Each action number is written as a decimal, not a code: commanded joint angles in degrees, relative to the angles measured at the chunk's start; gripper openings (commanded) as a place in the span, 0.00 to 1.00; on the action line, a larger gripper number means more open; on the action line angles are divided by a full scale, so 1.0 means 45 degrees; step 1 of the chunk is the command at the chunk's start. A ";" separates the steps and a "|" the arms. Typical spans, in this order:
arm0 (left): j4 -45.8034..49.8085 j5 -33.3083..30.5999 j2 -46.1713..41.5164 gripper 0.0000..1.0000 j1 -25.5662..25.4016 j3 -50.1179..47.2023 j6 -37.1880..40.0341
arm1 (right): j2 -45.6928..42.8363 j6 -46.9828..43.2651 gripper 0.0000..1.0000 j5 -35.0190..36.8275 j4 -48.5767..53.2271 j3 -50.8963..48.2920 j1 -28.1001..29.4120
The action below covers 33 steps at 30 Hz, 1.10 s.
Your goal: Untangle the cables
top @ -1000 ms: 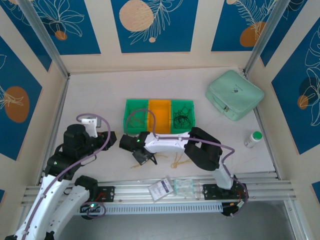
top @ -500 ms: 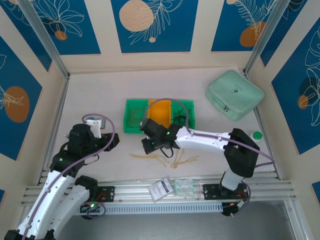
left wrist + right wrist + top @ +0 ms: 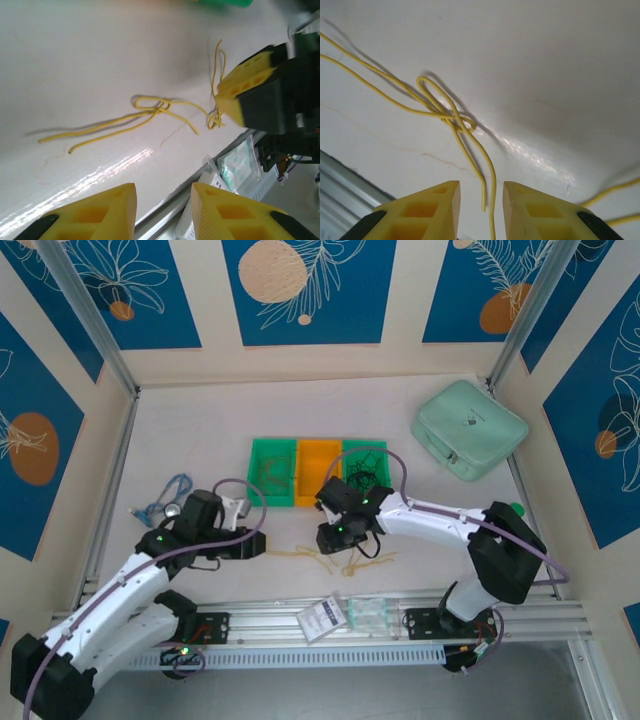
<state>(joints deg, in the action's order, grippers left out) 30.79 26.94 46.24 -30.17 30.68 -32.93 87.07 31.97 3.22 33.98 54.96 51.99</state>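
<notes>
On the white, slightly glossy table (image 3: 200,440), between the green and orange bins (image 3: 318,472) and the front rail, lie the pale yellow cables (image 3: 322,557), thin round strands that cross in a small knot (image 3: 458,122). The left gripper (image 3: 164,192) stands beside their left end and the right gripper (image 3: 481,187) hovers above the knot, both with the yellow fingers a little apart and holding nothing. I judge the cables very light, soft and quick to slip or drag together, so I would pinch one free end just beside the knot, not the knot itself.
</notes>
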 commanded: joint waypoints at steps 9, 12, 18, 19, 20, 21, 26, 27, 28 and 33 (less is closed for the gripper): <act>-0.3356 -0.0541 0.1474 0.33 -0.0672 -0.1326 -0.1580 | 0.0099 -0.0707 0.29 -0.2439 -0.0051 -0.0338 -0.0487; -0.4033 -0.0602 0.2046 0.33 -0.0844 -0.1502 -0.1702 | 0.0240 -0.0833 0.29 -0.2697 -0.0153 -0.0416 -0.0680; -0.4219 -0.0981 0.3524 0.27 -0.0969 -0.1242 -0.1342 | 0.0460 -0.1082 0.29 -0.3185 -0.0129 -0.0377 -0.0757; -0.4290 -0.1006 0.3732 0.24 -0.0997 -0.1194 -0.1317 | 0.0456 -0.1140 0.29 -0.3181 -0.0081 -0.0394 -0.0771; -0.4396 -0.1030 0.3880 0.23 -0.0993 -0.1189 -0.1295 | 0.0466 -0.1174 0.29 -0.3196 -0.0042 -0.0397 -0.0786; -0.4543 -0.1014 0.4053 0.22 -0.1025 -0.1207 -0.1277 | 0.0476 -0.1193 0.29 -0.3203 0.0004 -0.0416 -0.0821; -0.5114 -0.1074 0.4822 0.22 -0.1049 -0.1306 -0.1238 | 0.0600 -0.1301 0.29 -0.3157 0.0047 -0.0533 -0.0864; -0.5219 -0.1084 0.4976 0.22 -0.1044 -0.1327 -0.1218 | 0.0641 -0.1305 0.29 -0.3159 0.0033 -0.0533 -0.0871; -0.5275 -0.1118 0.5132 0.22 -0.1046 -0.1347 -0.1170 | 0.0704 -0.1337 0.29 -0.3160 0.0028 -0.0527 -0.0873; -0.5520 -0.1182 0.5824 0.21 -0.1036 -0.1365 -0.1010 | 0.1085 -0.1467 0.29 -0.3294 -0.0010 -0.0382 -0.0887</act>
<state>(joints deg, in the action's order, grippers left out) 7.70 22.24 71.18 -34.33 24.80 -38.72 90.74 26.74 -9.52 32.82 53.49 48.29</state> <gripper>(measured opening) 0.212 0.286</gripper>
